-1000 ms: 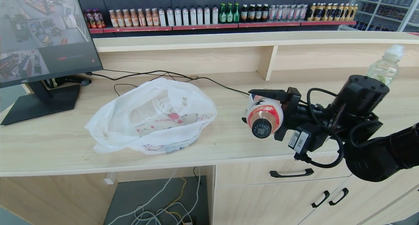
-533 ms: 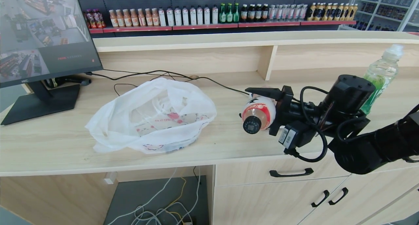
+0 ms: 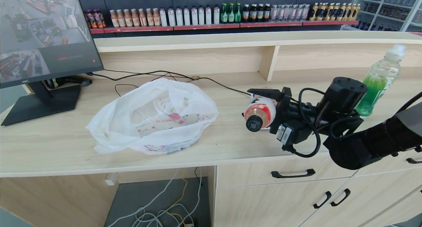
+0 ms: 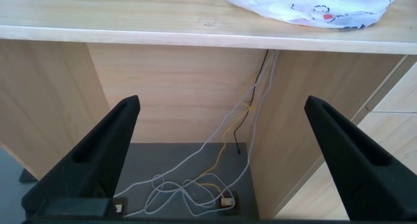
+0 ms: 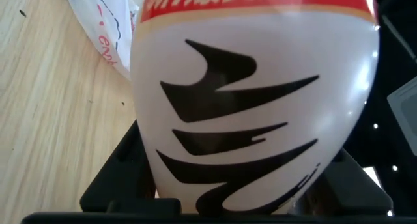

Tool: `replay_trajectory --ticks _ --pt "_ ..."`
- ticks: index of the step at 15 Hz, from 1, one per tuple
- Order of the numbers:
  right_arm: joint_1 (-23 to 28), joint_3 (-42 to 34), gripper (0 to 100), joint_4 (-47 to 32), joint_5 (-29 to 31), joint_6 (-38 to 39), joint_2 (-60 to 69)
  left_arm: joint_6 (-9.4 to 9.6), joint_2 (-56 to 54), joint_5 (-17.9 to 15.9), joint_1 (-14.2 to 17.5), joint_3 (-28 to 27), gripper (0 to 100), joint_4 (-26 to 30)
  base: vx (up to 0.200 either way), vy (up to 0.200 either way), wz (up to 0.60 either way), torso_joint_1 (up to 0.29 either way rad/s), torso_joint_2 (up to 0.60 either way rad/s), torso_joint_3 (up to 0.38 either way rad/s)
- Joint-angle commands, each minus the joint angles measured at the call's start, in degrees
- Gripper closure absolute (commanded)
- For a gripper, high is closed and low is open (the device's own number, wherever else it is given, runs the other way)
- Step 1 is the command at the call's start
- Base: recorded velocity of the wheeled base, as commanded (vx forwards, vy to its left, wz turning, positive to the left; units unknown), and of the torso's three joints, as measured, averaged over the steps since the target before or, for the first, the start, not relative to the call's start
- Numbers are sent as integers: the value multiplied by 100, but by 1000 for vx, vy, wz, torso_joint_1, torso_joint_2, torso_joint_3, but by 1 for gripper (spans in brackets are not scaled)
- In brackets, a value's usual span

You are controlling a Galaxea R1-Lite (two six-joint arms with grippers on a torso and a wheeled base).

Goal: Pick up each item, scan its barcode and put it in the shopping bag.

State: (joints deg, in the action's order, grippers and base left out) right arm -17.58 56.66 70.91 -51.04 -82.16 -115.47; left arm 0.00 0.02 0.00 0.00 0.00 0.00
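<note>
Right hand (image 3: 263, 112) has slid a bit toward the bag (image 3: 155, 118), clamped on the bottle (image 3: 260, 116), held sideways above the tabletop (image 3: 230, 141), probably to scan its barcode.

You've got one white shopping bag (image 3: 155, 118), one red-and-white bottle (image 3: 263, 110), one green drink bottle (image 3: 377, 83), one monitor (image 3: 43, 29) and four black cabinet handles (image 3: 293, 176). The shelf bottles are too small to count.
</note>
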Motion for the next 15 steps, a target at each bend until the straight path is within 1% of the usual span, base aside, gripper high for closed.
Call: replay_trajectory --ticks 1,5,8,15 --pt "26 117 100 2 -11 -1 -99 0 -2 0 0 0 0 0 0 0 0 0 0 0" --pt "132 170 100 2 -20 7 -46 0 -2 0 0 0 0 0 0 0 0 0 0 0" --pt "334 161 100 2 -20 34 -55 0 -2 0 0 0 0 0 0 0 0 0 0 0" --pt "422 161 100 10 -20 43 -63 0 -2 0 0 0 0 0 0 0 0 0 0 0"
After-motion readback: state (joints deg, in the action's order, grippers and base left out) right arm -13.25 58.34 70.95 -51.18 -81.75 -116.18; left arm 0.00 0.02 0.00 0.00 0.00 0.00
